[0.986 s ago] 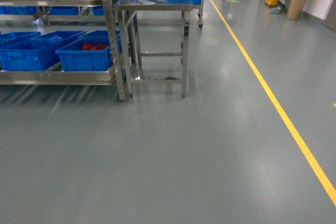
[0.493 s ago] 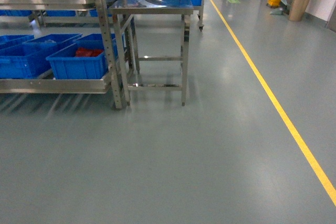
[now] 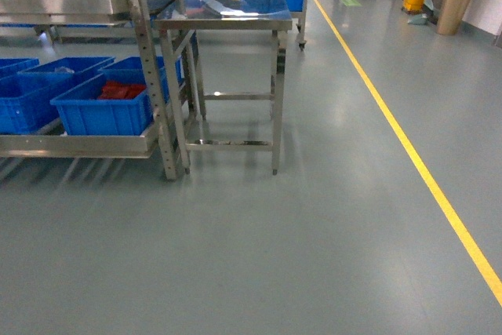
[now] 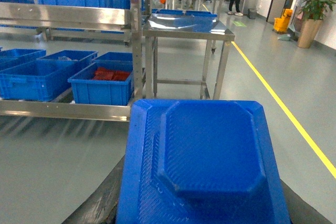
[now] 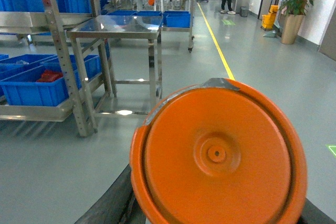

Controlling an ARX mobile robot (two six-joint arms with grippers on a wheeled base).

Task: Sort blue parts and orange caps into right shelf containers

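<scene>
Facing shelf (image 3: 86,143) from open floor (image 3: 259,256); bins (image 3: 106,107) on its lower tier, nearest one holding red pieces (image 3: 121,90); steel table (image 3: 223,17) just right of shelf; blue part (image 4: 202,163) fills left wrist view, orange cap (image 5: 218,156) fills right wrist view; fingers hidden, each gripper most likely holding its item.

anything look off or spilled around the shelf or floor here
Nothing stands out. The blue bins sit squarely on the shelf, the steel table stands upright, and the floor shows no spill. The blue part and orange cap fill the wrist views, apparently carried.
</scene>
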